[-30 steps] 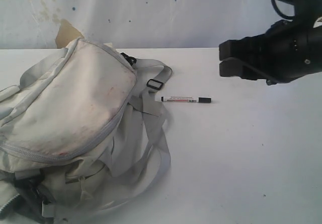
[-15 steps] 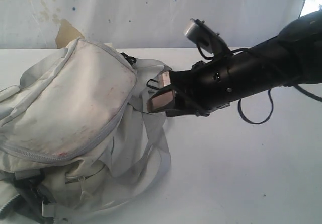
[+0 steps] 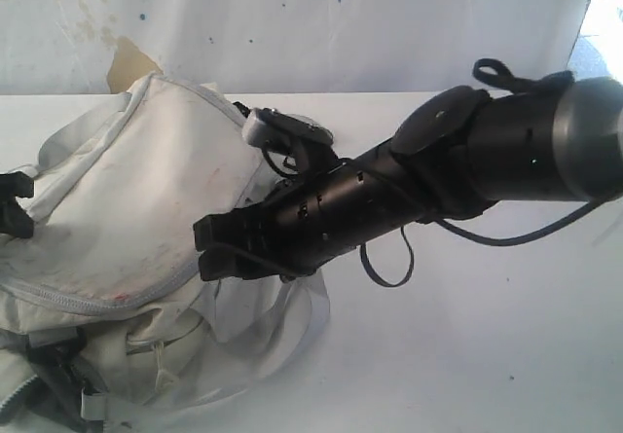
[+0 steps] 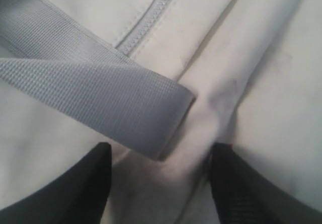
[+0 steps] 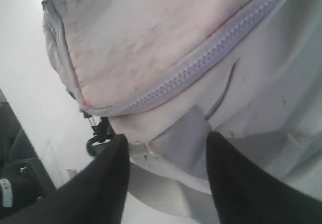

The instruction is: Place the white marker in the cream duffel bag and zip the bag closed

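Here, the right gripper (image 5: 167,138) has its jaws spread, with nothing between them. They sit close over the bag (image 3: 127,190), by its long zipper (image 5: 201,63); whether they touch the fabric I cannot tell. In the exterior view the black arm (image 3: 389,190) behind it reaches from the right across the middle, low and slanted, covering part of the table (image 3: 467,336) beside the bag.

The left gripper (image 4: 162,148) is also spread and empty, close above cream fabric and a grey strap (image 4: 100,93) folded back on itself. In the exterior view it shows only at the left edge, at the bag's side. The bag lies slumped on the table, zipper shut along its top panel. The marker shows in no view, so I cannot tell where it lies.
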